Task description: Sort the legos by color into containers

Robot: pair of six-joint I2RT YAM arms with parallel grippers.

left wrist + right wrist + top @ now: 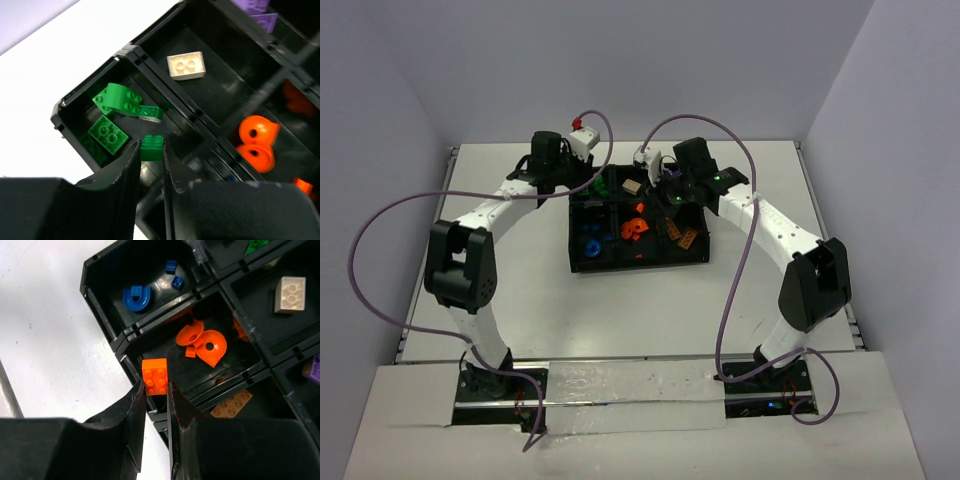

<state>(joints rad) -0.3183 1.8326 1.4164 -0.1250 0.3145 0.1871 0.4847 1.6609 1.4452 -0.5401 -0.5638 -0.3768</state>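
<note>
The black tray [620, 267] of six compartments lies mid-table. My left gripper [151, 151] is shut on a small green brick [151, 145], held above the near edge of the compartment with other green pieces [116, 98]. My right gripper [156, 386] is shut on an orange brick [154, 374], held over the near wall of the compartment with orange pieces [207, 345]. In the top view the left gripper [582, 182] is over the tray's far left corner and the right gripper [672, 196] is over its far right part.
Other compartments hold a tan brick [186, 65], purple pieces [260, 20], blue pieces [136, 296] and two brown plates [231, 405]. White table surface surrounds the tray. Purple cables arc over both arms.
</note>
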